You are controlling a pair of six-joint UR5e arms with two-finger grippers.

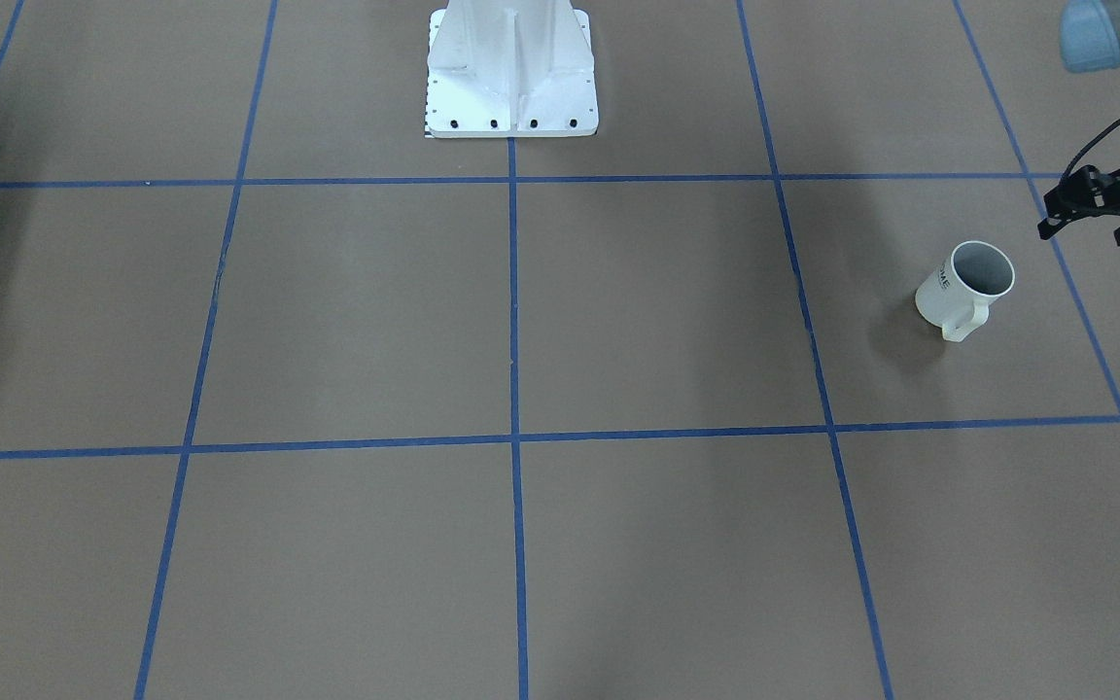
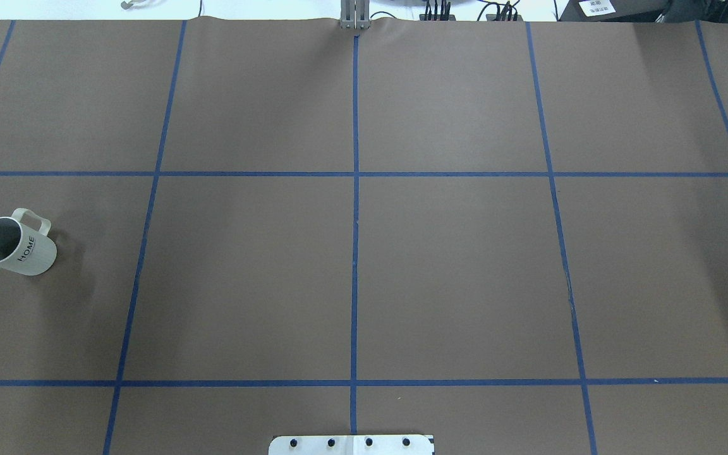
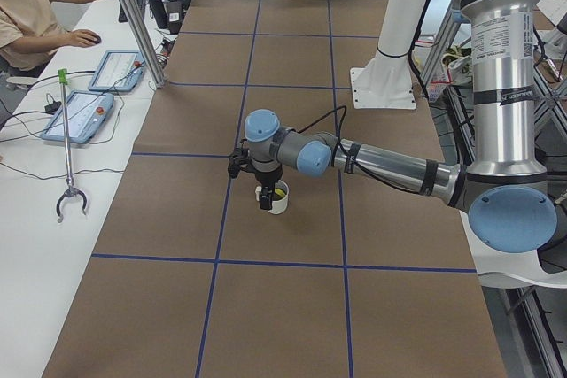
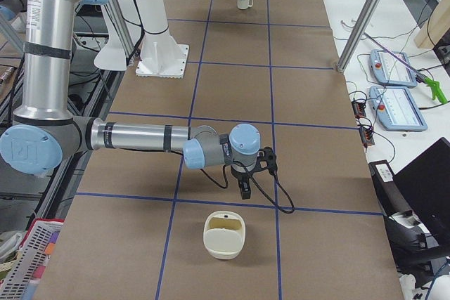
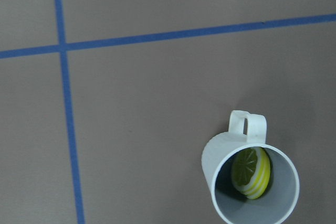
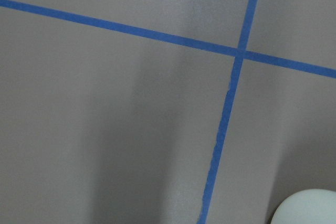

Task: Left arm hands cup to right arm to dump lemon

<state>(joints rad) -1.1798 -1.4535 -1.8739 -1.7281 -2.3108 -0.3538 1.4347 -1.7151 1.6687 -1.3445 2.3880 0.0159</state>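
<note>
The cup point(image 1: 966, 288) stands upright on the table point(image 2: 452, 272), near the end on the robot's left, in the middle row of squares marked by blue tape lines point(image 2: 355, 253). Its handle points away from the robot. The black lettering on its side reads HOME.

The lemon point(image 5: 251, 172) lies inside the cup, leaning against the inner wall on the handle side, with its cut face visible.

The left arm point(image 3: 390, 165) reaches out low over the table. The left gripper point(image 3: 260, 181) hangs just beside the cup, on the side toward the table's end, and is not touching it. Only part of the gripper shows at the edge of the front-facing view, so it cannot be told whether its fingers are spread or closed.

The right arm point(image 4: 140, 136) extends over the opposite end of the table. The right gripper point(image 4: 245, 186) points downward. Its finger position cannot be judged from the side view.

A cream container point(image 4: 223, 235) sits on the table near the right gripper. The pale rounded edge at the lower corner of the right wrist view is probably this container.
</note>
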